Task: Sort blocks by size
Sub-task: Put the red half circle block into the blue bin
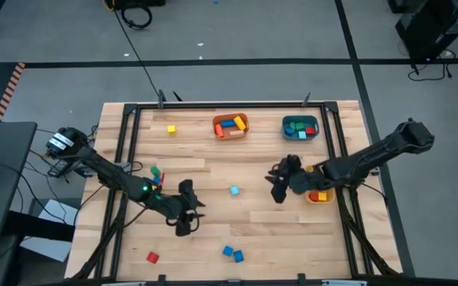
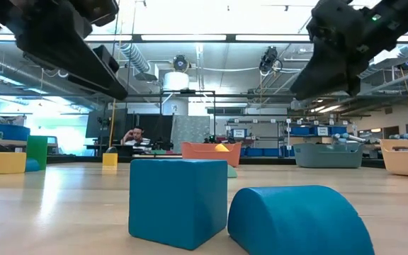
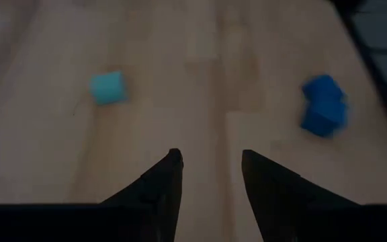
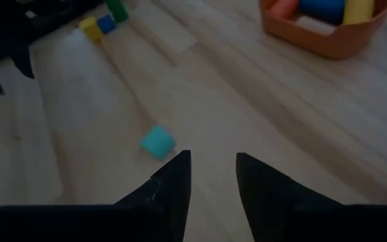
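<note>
While no writing shows — left hand (image 1: pixel 184 225) empty | right hand (image 1: pixel 277 191) empty

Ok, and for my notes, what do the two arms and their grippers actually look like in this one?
Both arms are dark, nearly black, built of slim jointed segments. The left arm shows a small green light near its wrist, and cables bunch at its base by the table edge. The left gripper and right gripper each end in two black, tapering, pointed fingers with a gap between them. No labels can be made out.
</note>
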